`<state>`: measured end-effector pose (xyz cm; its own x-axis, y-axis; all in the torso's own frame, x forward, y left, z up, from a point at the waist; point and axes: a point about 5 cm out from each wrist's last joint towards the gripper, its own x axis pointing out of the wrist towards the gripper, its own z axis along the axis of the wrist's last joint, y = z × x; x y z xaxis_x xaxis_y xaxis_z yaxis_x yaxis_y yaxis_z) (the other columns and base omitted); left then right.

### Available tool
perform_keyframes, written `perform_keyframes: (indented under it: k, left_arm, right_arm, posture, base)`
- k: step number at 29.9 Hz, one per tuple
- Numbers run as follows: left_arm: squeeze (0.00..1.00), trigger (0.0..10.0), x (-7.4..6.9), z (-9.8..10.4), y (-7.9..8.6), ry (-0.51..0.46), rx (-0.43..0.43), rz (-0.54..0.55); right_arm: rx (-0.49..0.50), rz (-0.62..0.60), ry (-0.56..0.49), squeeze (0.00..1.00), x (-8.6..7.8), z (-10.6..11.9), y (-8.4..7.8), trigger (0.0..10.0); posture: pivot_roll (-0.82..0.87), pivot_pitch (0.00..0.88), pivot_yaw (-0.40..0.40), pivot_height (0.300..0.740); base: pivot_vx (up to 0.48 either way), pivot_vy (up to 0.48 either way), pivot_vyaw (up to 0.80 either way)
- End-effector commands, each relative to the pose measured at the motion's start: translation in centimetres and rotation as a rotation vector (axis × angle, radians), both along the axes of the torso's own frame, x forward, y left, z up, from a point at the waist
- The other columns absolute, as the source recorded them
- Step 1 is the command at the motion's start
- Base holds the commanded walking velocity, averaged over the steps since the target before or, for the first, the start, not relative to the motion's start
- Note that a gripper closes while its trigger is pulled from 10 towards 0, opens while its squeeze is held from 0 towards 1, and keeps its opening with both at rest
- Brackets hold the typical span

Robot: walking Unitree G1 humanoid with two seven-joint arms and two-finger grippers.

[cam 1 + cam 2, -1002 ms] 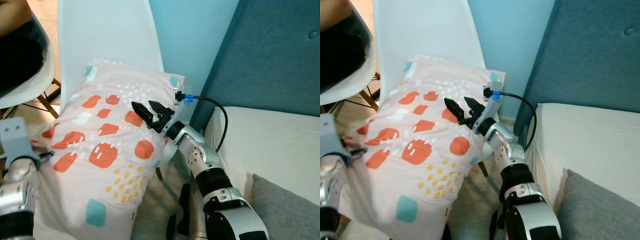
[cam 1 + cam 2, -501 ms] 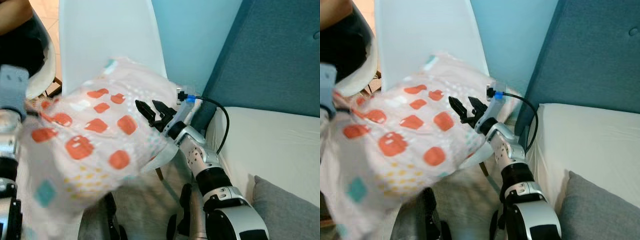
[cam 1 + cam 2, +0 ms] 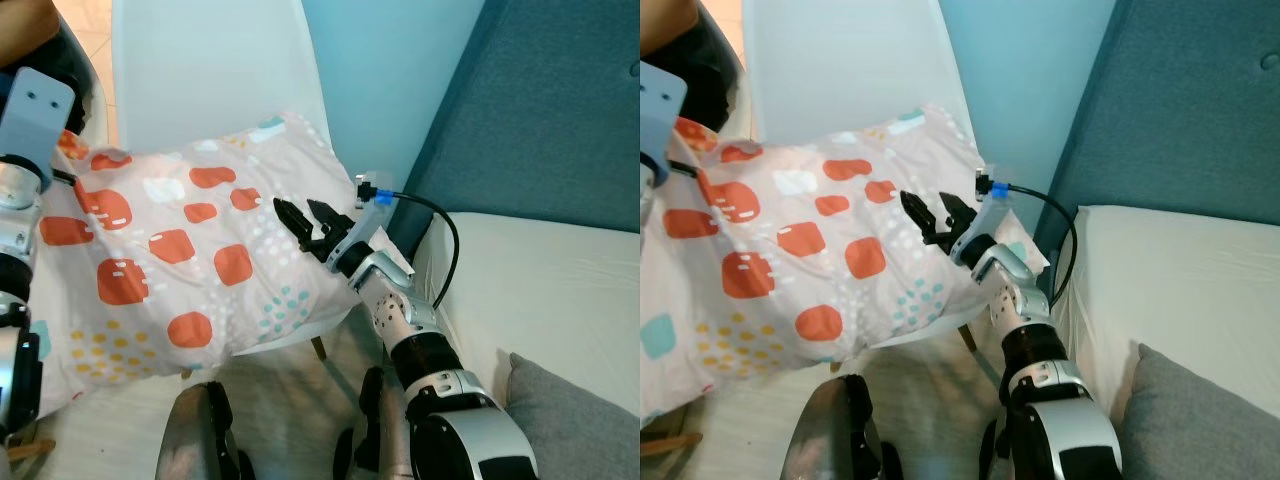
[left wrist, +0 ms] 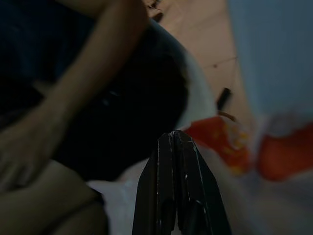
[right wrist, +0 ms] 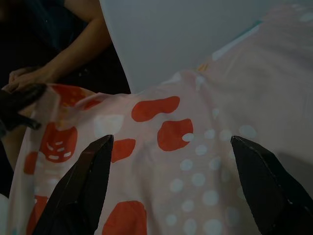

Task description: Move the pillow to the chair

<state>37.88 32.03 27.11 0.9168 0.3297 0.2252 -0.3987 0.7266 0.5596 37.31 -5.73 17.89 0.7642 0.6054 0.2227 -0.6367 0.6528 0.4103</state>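
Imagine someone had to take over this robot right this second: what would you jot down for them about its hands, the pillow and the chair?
Left hand: fingers shut on a corner of the pillow, at the pillow's left end.
Right hand: fingers open, over the pillow's right end, not gripping it.
Pillow: lies spread across the seat of the white chair, its left part hanging past the seat edge.
A person sits in the next chair, close to the left hand.
Done: pillow is on the chair.
Left: let go with the left hand, probably after nudging the pillow further onto the seat.
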Motion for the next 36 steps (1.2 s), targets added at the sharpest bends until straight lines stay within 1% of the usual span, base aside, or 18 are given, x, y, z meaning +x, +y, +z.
perform_keyframes:
  k: [1,2,3,4,5,12,13,14,16,17,18,19,22,25,29,30,32,36]
  left_arm:
    - [0.0,10.0,0.0,-2.1,-0.2,0.039,-0.049,-0.016]
    - [0.0,10.0,0.0,-2.7,-0.3,0.046,-0.07,-0.017]
    - [0.53,10.0,-0.1,-3.1,-0.3,0.042,-0.1,-0.021]
    - [0.53,10.0,-0.1,-3.3,-0.4,0.037,-0.117,-0.022]
    - [1.0,10.0,-0.2,-3.4,-0.3,0.032,-0.131,-0.026]
    - [1.0,10.0,-0.5,-2.9,0.2,-0.026,-0.158,-0.023]
    - [0.78,10.0,-0.5,-2.4,0.4,-0.048,-0.165,-0.024]
    - [0.0,10.0,-0.5,-1.6,0.3,-0.092,-0.2,-0.043]
    - [0.0,10.0,-0.5,-1.6,0.3,-0.092,-0.2,-0.043]
    - [0.0,10.0,-0.4,-0.7,-0.2,-0.149,-0.267,-0.099]
    - [0.0,10.0,-0.1,-1.1,-1.2,-0.15,-0.322,-0.154]
    - [0.0,10.0,-0.1,-1.1,-1.2,-0.15,-0.322,-0.154]
    - [0.0,10.0,-0.1,-3.2,-3.8,-0.121,-0.387,-0.256]
    - [0.0,10.0,-0.8,-5.4,-5.0,-0.078,-0.33,-0.219]
    - [0.0,10.0,-2.7,-9.0,-5.8,-0.07,-0.37,-0.094]
    - [0.0,10.0,-3.4,-10.5,-6.0,-0.045,-0.308,-0.02]
    - [0.0,10.0,-4.5,-12.5,-6.9,-0.029,-0.223,0.006]
    - [0.0,10.0,-5.6,-14.3,-8.3,-0.016,-0.319,-0.02]
  right_arm:
    - [-0.016,-0.007,0.015,0.0,-0.1,-0.7,0.0,10.0]
    - [-0.019,-0.009,0.016,0.0,-0.1,-0.7,-0.1,10.0]
    - [-0.022,-0.012,0.016,0.0,-0.1,-0.8,-0.2,10.0]
    - [-0.023,-0.014,0.016,0.0,-0.1,-0.8,-0.2,10.0]
    - [-0.024,-0.017,0.016,0.0,-0.1,-0.8,-0.3,10.0]
    - [-0.017,-0.032,0.012,0.0,0.1,-0.7,-0.5,10.0]
    - [-0.013,-0.035,0.008,0.0,0.1,-0.6,-0.5,10.0]
    - [-0.01,-0.042,0.003,0.0,0.1,-0.5,-0.6,10.0]
    - [-0.01,-0.042,0.003,0.0,0.1,-0.5,-0.6,10.0]
    - [-0.027,-0.062,-0.008,0.0,0.2,-0.6,-0.9,10.0]
    - [-0.057,-0.087,-0.005,0.0,0.1,-1.0,-1.3,10.0]
    - [-0.057,-0.087,-0.005,0.0,0.1,-1.0,-1.3,10.0]
    - [-0.173,-0.152,-0.007,0.0,-0.2,-2.3,-2.1,10.0]
    - [-0.224,-0.179,-0.037,0.0,-0.7,-2.8,-2.3,10.0]
    - [-0.253,-0.231,-0.047,0.0,-1.4,-3.5,-3.1,10.0]
    - [-0.283,-0.245,-0.039,0.0,-1.7,-4.4,-3.5,10.0]
    - [-0.32,-0.268,0.001,0.0,-2.2,-5.9,-4.2,10.0]
    - [-0.351,-0.268,0.018,0.0,-2.9,-7.3,-4.5,10.0]
  posture:
    - [0.04,0.243,-0.056,0.563]
    - [0.04,0.244,-0.057,0.563]
    - [0.04,0.243,-0.059,0.563]
    - [0.04,0.243,-0.059,0.563]
    - [0.04,0.243,-0.061,0.563]
    - [0.04,0.239,-0.066,0.563]
    - [0.04,0.236,-0.064,0.563]
    - [0.04,0.234,-0.063,0.563]
    - [0.04,0.234,-0.063,0.563]
    - [0.05,0.227,-0.063,0.563]
    - [0.05,0.222,-0.062,0.563]
    - [0.05,0.222,-0.062,0.563]
    - [0.05,0.204,-0.057,0.563]
    - [0.05,0.192,-0.051,0.563]
    - [0.05,0.162,-0.051,0.563]
    - [0.06,0.142,-0.056,0.563]
    - [0.06,0.13,-0.062,0.563]
    - [0.06,0.114,-0.064,0.563]
  base:
    - [0.0,0.0,0.0]
    - [0.0,0.0,0.0]
    - [0.0,0.0,0.0]
    - [0.0,0.0,0.0]
    - [0.0,0.0,0.0]
    - [0.0,0.0,0.0]
    - [0.0,0.0,0.0]
    - [0.0,0.0,0.0]
    - [0.0,0.0,0.0]
    - [0.0,0.0,0.0]
    - [0.0,0.0,0.0]
    - [0.0,0.0,0.0]
    - [0.0,0.0,0.0]
    - [0.0,0.0,0.0]
    - [0.0,0.0,0.0]
    - [0.0,0.0,0.0]
    - [0.0,0.0,0.0]
    - [0.0,0.0,0.0]
